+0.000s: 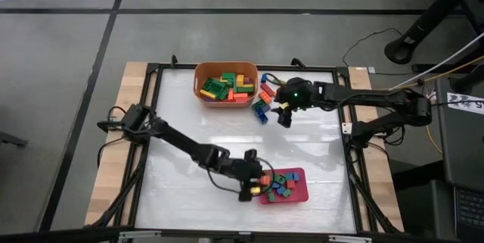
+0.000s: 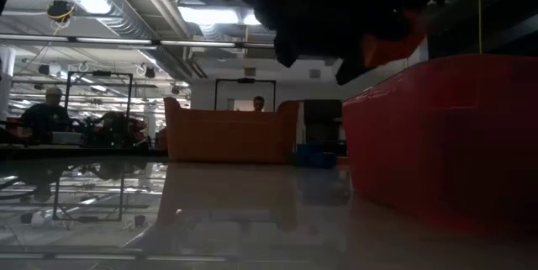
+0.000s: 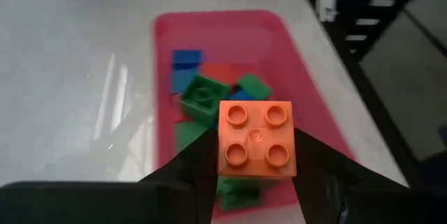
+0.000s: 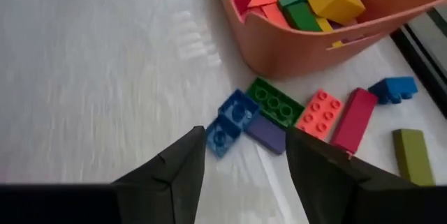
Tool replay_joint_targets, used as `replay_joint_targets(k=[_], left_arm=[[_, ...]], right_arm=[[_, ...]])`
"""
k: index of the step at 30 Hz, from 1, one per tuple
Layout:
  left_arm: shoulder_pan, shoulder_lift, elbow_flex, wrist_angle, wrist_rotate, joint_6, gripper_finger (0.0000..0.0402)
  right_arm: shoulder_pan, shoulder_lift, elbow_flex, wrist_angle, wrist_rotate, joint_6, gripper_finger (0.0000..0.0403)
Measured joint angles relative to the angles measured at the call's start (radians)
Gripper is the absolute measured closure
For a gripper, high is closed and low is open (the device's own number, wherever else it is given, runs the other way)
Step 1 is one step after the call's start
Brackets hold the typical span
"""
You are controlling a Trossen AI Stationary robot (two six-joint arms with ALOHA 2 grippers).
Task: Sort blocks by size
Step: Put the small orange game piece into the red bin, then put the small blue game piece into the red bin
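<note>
One small orange block (image 3: 255,139), square with four studs, is gripped between the fingers of the left gripper (image 1: 255,187) over the edge of the pink tray (image 3: 293,56), where other small blocks (image 3: 209,91) are gathered. Released off-centre, it could be dropped onto the worktop (image 1: 189,114). The right gripper (image 4: 244,155) is held open above loose blocks (image 4: 279,116) beside the orange tub (image 1: 225,104).

open white tabletop (image 1: 197,114) across the middle and left, orange tub (image 1: 225,84) blocking the far edge, loose blocks (image 1: 265,101) crowding beside it — pink tray (image 1: 296,191) near front
</note>
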Motion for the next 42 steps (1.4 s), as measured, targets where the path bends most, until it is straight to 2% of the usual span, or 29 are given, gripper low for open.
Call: replay_joint_targets(k=[5, 11, 16, 19, 23, 33, 42], left_arm=[[-0.011, 0.036, 0.000, 0.002, -0.010, 0.015, 0.0255], [0.007, 0.058, -0.001, -0.001, -0.012, -0.027, 0.0205], [0.020, -0.001, 0.000, -0.056, -0.008, -0.011, 0.0183], [0.033, -0.055, 0.001, -0.145, -0.009, -0.011, 0.0181], [0.048, -0.136, 0.000, -0.304, -0.024, 0.026, 0.0181], [0.084, -0.322, -0.002, -0.613, -0.280, 0.099, 0.0180], [0.106, -0.381, -0.002, -0.688, -0.302, 0.117, 0.0180]], right_arm=[[0.000, 0.048, 0.000, 0.030, 0.002, 0.042, 0.0205], [0.000, 0.135, 0.000, 0.054, 0.024, 0.113, 0.0205], [0.000, 0.218, 0.000, 0.102, 0.109, 0.182, 0.0205], [0.000, 0.254, 0.000, 0.132, 0.163, 0.236, 0.0205], [0.000, 0.286, 0.002, 0.152, 0.176, 0.322, 0.0205], [0.028, 0.370, 0.002, 0.158, 0.152, 0.424, 0.0205], [0.122, 0.413, 0.001, 0.207, 0.229, 0.452, 0.0205]])
